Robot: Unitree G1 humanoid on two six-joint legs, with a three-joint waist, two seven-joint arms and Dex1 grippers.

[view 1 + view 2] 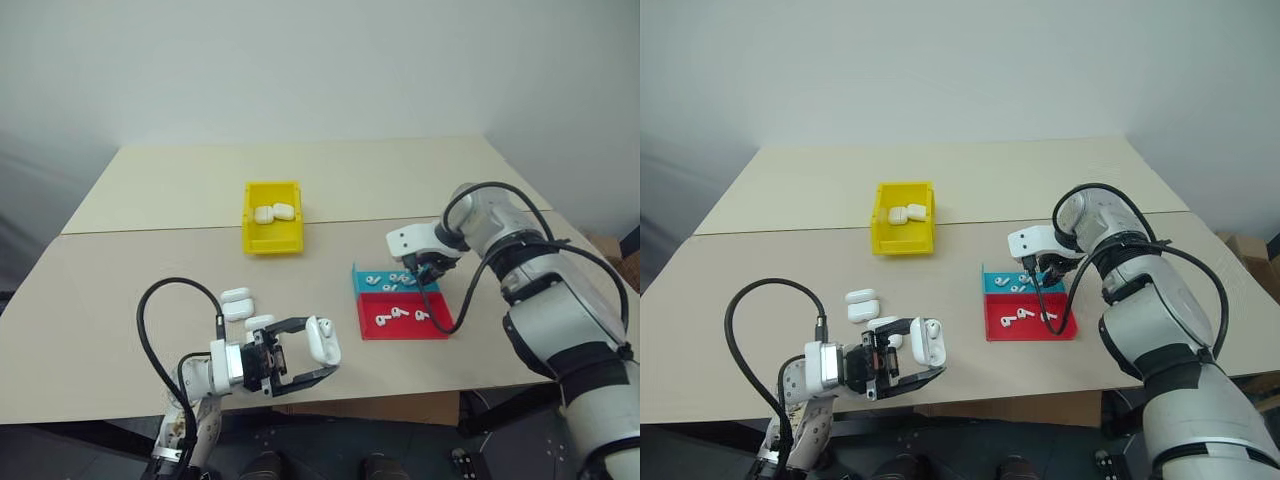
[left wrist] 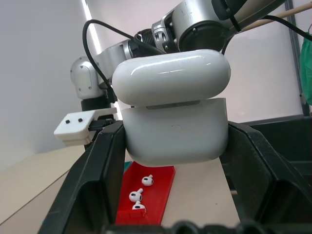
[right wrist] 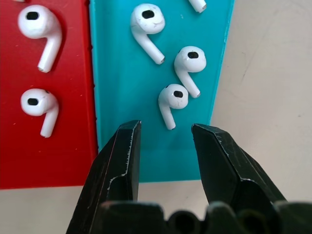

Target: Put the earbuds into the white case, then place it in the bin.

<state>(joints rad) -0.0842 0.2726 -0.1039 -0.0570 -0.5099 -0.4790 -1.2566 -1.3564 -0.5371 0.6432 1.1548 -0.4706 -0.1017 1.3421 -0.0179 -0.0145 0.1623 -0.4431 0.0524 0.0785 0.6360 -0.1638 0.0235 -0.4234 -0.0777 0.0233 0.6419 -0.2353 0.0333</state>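
Note:
My left gripper [image 1: 318,350] is shut on the white case [image 2: 173,112], held off the table near its front edge; the lid sits wide open. My right gripper [image 3: 165,127] hangs open, pointing down over the blue tray [image 3: 117,73]. It is just short of one of the earbuds [image 3: 171,99], with nothing between its fingers. More earbuds lie beside it in the blue tray and in the red tray [image 3: 63,161]. The yellow bin [image 1: 272,238] stands at the table's middle with two white cases in it.
Two spare white cases [image 1: 238,303] lie on the table just beyond my left gripper. The blue tray [image 1: 364,285] and red tray [image 1: 403,329] sit one behind the other at the right. The tan table [image 1: 150,200] has a seam across it.

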